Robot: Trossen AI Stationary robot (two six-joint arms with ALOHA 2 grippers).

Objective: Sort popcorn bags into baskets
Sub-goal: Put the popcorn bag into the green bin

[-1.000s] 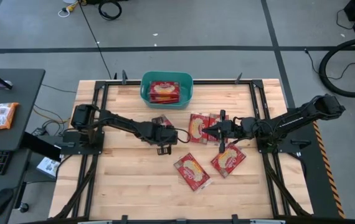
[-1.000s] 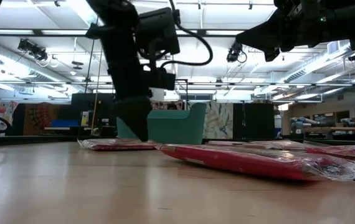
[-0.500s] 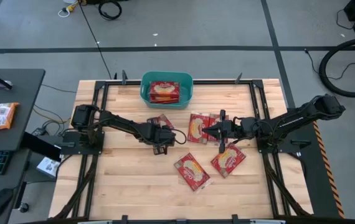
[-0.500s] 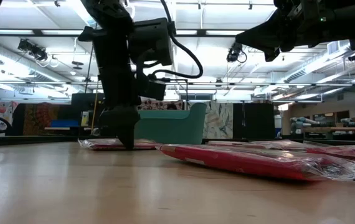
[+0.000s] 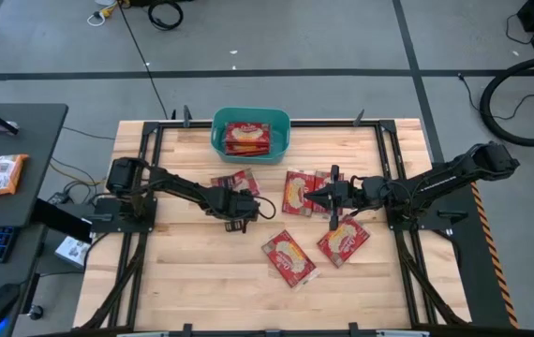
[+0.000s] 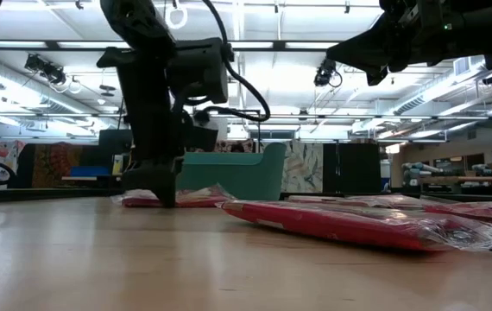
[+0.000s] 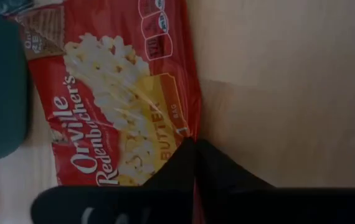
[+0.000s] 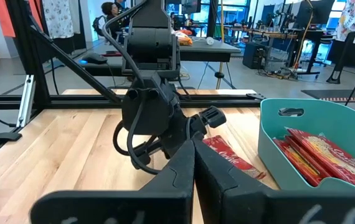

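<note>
Left pincer [image 5: 232,203], farther left than a second ago, now pinches the edge of a popcorn bag [image 5: 233,182] on the desk [image 5: 192,271] near the teal basket [image 5: 282,120]. The left wrist view alone shows the bag's butter label. Right pincer [image 5: 333,197] hovers, pressed together.

Teal basket [image 5: 251,134] holds at least 3 red popcorn bags [image 5: 246,139]; 5 more on table.
</note>
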